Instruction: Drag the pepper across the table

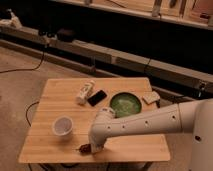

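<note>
The pepper [84,148] is a small dark reddish-brown shape lying on the light wooden table [60,100] near its front edge, right of the white cup [62,126]. My gripper [93,147] hangs at the end of the white arm [150,122] that reaches in from the right, and it is down at the table surface touching or right next to the pepper's right end. The arm's wrist hides most of the gripper.
A black phone [97,97], a white bottle lying on its side [85,92], a green bowl [125,104] and a small pale object [151,97] lie on the far half of the table. Cables run on the floor at the left.
</note>
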Controlling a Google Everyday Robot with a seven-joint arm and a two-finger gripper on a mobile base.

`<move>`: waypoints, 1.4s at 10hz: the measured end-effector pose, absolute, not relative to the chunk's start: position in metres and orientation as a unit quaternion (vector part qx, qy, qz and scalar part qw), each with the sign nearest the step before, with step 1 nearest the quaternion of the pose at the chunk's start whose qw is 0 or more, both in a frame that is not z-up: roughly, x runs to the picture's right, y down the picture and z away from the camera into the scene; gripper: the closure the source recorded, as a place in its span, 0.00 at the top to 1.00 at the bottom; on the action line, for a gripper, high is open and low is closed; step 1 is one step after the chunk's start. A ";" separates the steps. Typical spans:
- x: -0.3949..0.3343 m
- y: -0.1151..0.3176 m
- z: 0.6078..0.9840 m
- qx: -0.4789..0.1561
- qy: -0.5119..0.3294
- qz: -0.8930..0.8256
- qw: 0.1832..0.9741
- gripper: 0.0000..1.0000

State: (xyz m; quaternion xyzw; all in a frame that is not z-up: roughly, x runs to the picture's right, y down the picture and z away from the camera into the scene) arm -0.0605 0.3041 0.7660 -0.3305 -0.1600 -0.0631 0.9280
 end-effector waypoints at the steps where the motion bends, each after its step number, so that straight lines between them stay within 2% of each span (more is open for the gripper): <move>1: -0.058 0.306 0.766 -0.332 -0.158 -0.060 0.928 0.19; 2: -0.052 0.307 0.765 -0.333 -0.156 -0.054 0.928 0.15; 14: 0.050 0.304 0.763 -0.342 -0.107 0.036 0.933 0.15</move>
